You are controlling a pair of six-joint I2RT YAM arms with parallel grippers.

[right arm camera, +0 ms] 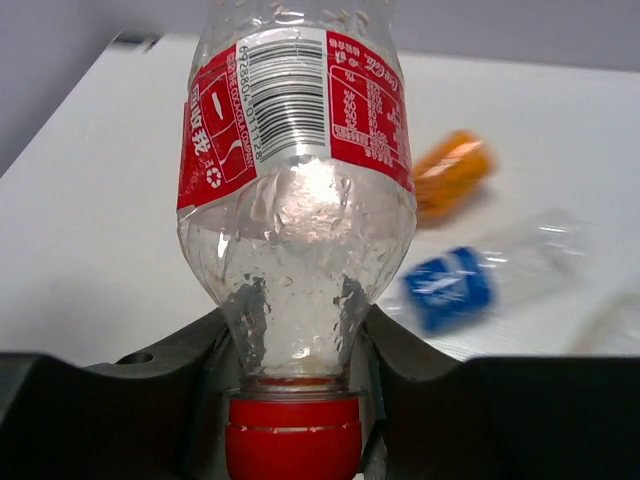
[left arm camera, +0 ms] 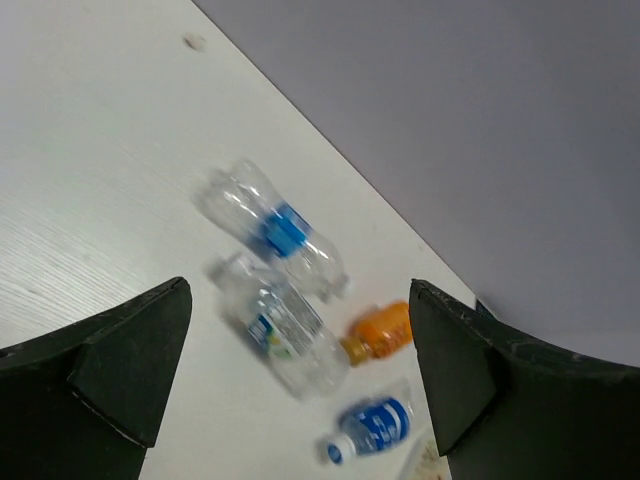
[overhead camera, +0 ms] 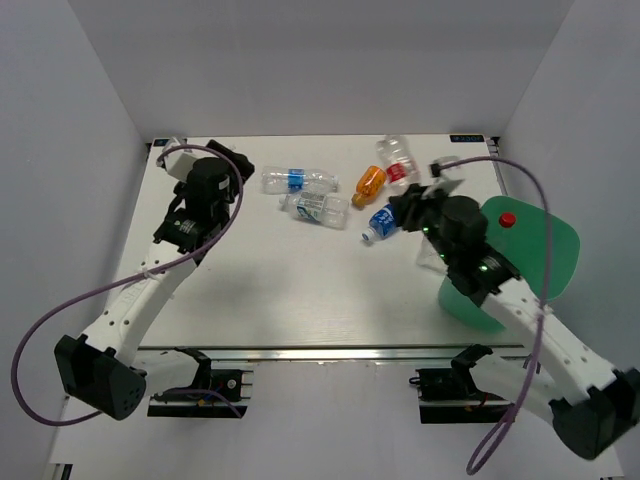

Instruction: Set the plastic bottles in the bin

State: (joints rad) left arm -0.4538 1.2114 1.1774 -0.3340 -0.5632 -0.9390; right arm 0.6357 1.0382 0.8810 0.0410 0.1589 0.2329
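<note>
- Right wrist view shows the right gripper [right arm camera: 292, 345] clamped on the neck of the red-label bottle [right arm camera: 295, 170], just above its red cap. The narrow neck gives the fingers a firm seat, where the wide, soft body would likely crush or slip.
- That bottle's long axis runs straight out from the fingers, cap toward the wrist and base pointing away. In the top external view it lies from the gripper toward the far edge of the table [overhead camera: 250, 290], leaning a little left. It is lifted well off the surface.
- The bin [overhead camera: 545, 250] sits at the right side, beside the right arm and nearer than the held bottle. I judge the carry to be a swing back and to the right.
- The left gripper [overhead camera: 238, 165] hangs released, jaws spread wide with nothing between them. It is aimed across the loose bottles at the far side, seemingly lining up a pick.
- Four bottles lie flat on the table:
  - a blue-band bottle [overhead camera: 295, 180], lengthwise left to right;
  - a green-white bottle [overhead camera: 315, 208], just on the near side of it on much the same line;
  - an orange bottle [overhead camera: 370, 181], slanting;
  - a blue-label bottle [overhead camera: 382, 222], slanting with its cap toward the near left, close by the right gripper.
</note>
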